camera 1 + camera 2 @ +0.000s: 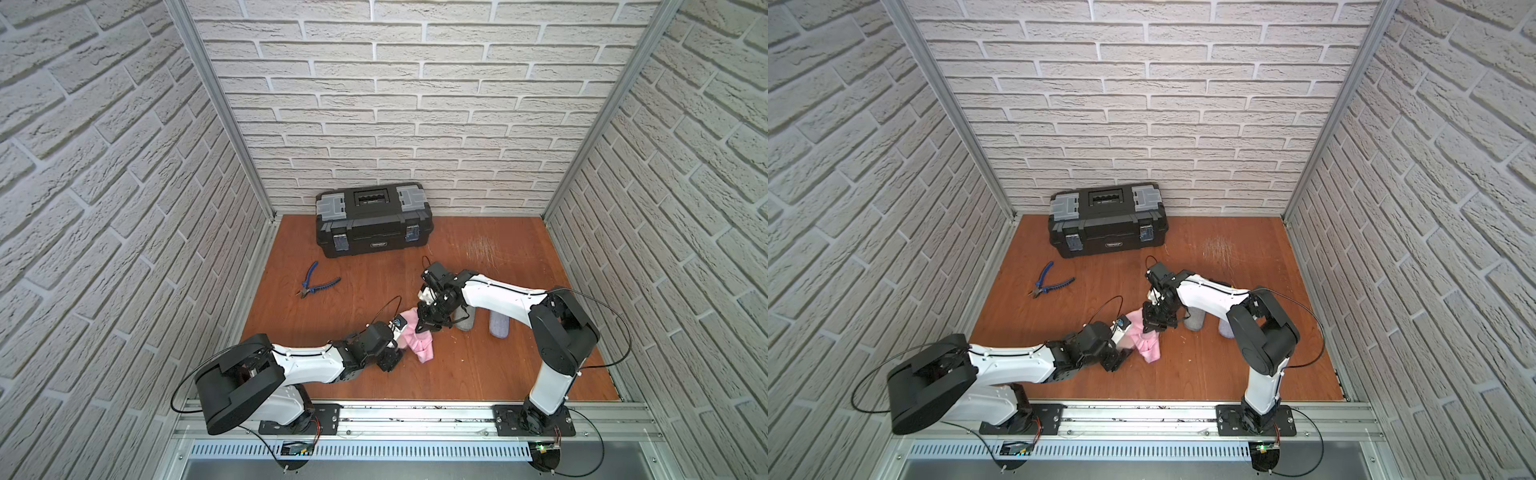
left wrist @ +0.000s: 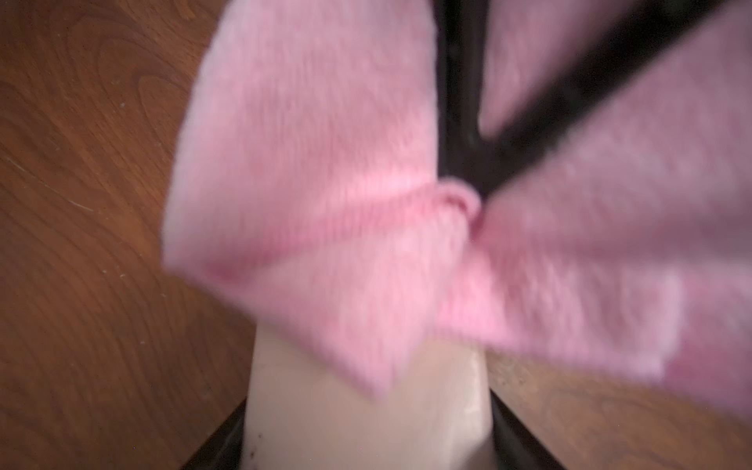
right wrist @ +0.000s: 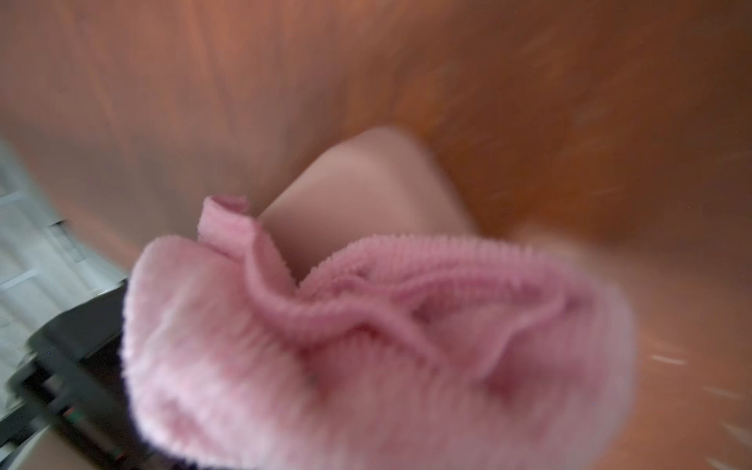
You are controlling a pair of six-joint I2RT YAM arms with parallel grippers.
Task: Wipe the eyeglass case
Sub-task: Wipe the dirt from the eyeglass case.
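Observation:
A cream eyeglass case (image 2: 366, 411) sits between the black jaws of my left gripper (image 2: 368, 435), which is shut on its sides. A pink cloth (image 2: 325, 195) lies draped over the far part of the case. In both top views the cloth (image 1: 417, 338) (image 1: 1146, 343) hides most of the case, just past my left gripper (image 1: 400, 345) (image 1: 1124, 341). My right gripper (image 1: 428, 326) (image 1: 1152, 325) points down from above, shut on the cloth's top. In the right wrist view the bunched cloth (image 3: 366, 346) hides the jaws, and the case (image 3: 366, 195) shows beyond it.
A black toolbox (image 1: 374, 220) stands against the back wall. Blue-handled pliers (image 1: 318, 284) lie on the wooden floor at the left. Two grey soft pouches (image 1: 465, 319) (image 1: 498, 325) lie under the right arm. Brick-pattern walls close in three sides.

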